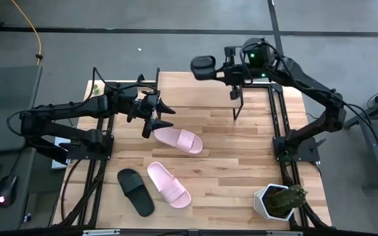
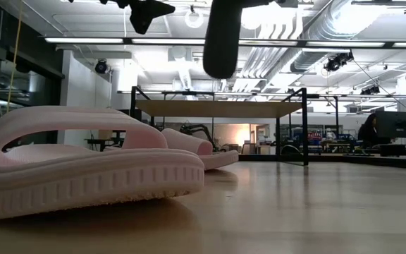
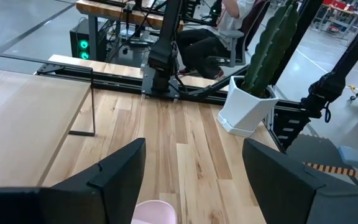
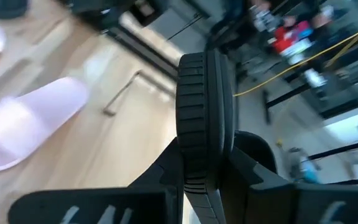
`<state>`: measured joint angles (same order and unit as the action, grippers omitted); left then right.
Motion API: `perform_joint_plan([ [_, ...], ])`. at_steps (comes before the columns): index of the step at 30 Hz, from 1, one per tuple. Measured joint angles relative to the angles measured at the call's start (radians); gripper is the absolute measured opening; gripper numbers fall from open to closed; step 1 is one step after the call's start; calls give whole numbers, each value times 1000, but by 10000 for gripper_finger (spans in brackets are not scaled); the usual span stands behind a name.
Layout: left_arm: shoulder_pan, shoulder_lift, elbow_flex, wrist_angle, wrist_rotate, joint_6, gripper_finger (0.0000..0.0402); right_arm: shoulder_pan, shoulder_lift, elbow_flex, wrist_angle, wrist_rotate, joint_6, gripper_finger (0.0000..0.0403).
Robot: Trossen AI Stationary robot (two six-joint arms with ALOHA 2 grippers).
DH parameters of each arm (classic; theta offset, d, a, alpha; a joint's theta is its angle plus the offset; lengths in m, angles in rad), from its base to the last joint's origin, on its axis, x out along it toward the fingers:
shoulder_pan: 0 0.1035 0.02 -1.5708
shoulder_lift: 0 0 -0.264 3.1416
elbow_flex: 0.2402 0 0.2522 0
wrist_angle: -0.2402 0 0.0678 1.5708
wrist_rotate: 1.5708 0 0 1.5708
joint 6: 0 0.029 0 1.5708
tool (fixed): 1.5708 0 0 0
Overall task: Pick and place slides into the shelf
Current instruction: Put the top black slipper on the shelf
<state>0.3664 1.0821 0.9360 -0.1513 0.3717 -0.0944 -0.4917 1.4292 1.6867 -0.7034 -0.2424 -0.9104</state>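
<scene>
My right gripper [image 1: 223, 68] is shut on a black slide [image 1: 203, 65], held high over the table's far edge, above the wooden-topped shelf [image 1: 199, 95]. In the low view this black slide [image 2: 222, 39] hangs above the shelf [image 2: 217, 108]. My left gripper [image 1: 159, 118] is open, in the air just left of a pink slide [image 1: 178, 139] lying sole-down mid-table; the slide's end [image 3: 154, 213] shows below my left gripper [image 3: 194, 168]. A second pink slide [image 1: 168, 185] and a second black slide [image 1: 136, 191] lie sole-down near the table's near edge. My right gripper pinches the black slide between its two fingers [image 4: 157, 183], one finger on each flat side. The slide stands on edge between them, its ribbed sole rim [image 4: 204, 93] facing the wrist camera. It is lifted clear of table and shelf; which end the fingers hold is hidden.
A cactus-like plant in a white pot [image 1: 279, 200] stands at the table's near right corner. Black frame rails run along the left and right table edges. The shelf's thin black leg [image 3: 92, 106] stands on the tabletop. Bare wood lies between the shelf and the pot.
</scene>
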Motion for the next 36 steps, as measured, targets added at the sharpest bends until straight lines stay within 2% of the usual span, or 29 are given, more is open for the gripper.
perform_joint_plan([
  [6,0,0,0,0,0,0,257,0,0,0,167,10,-11,43],
  [14,0,0,0,0,0,0,257,-1,5,0,307,173,-39,43],
  [17,0,0,0,0,0,0,257,0,4,0,360,190,-39,43],
  [36,0,0,0,2,-24,10,257,0,4,0,339,186,14,44],
])
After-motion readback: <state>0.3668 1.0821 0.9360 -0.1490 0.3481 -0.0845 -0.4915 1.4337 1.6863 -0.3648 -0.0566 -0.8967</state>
